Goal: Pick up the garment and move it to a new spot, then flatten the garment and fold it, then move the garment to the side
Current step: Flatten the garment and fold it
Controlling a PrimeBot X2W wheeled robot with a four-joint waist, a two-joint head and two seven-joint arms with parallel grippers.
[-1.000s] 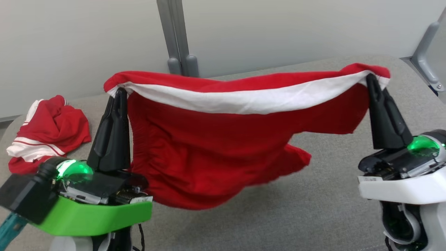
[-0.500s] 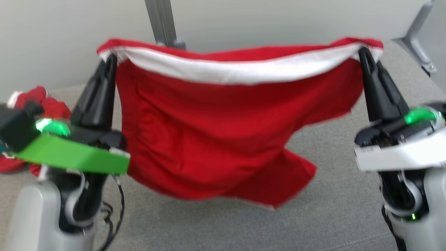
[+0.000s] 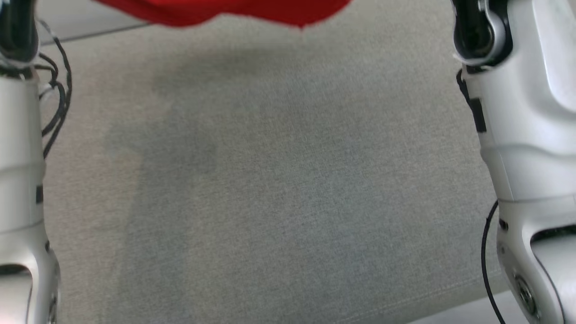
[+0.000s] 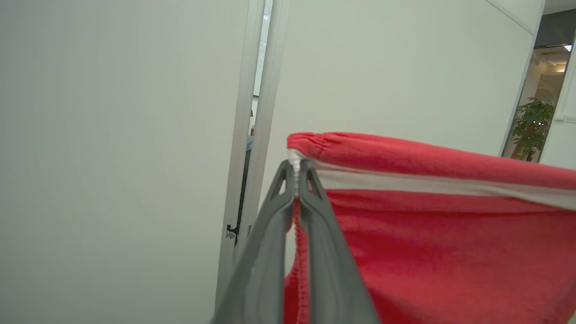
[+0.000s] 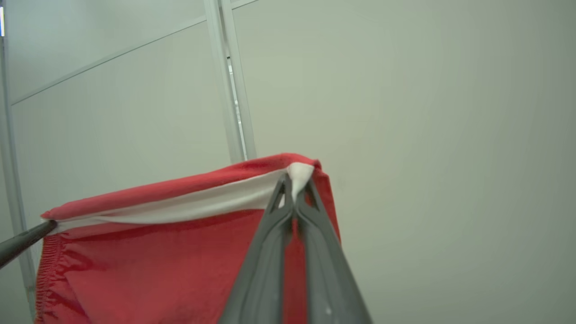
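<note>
The garment point(image 3: 225, 11), red with a white band inside its waist, hangs in the air above the grey table point(image 3: 288, 180); the head view catches just its lower hem at the top edge. In the left wrist view my left gripper point(image 4: 296, 168) is shut on one top corner of the garment point(image 4: 427, 234). The right wrist view has my right gripper point(image 5: 294, 184) shut on the other top corner, with the cloth point(image 5: 157, 261) stretched between the two. The left gripper's finger point(image 5: 22, 240) pokes in at that view's left edge.
My pale left forearm point(image 3: 18, 157), with loose black cables point(image 3: 56, 90), and my right forearm point(image 3: 526, 135) frame the table. Beyond the garment stand pale wall panels joined by a metal post point(image 5: 229, 90). A potted plant point(image 4: 533, 128) stands in a doorway far off.
The whole head picture has shifted, so the camera moved. Both grippers moved level with the stretched garment and left the frame; its hem now hangs at the top edge. Both grips hold.
</note>
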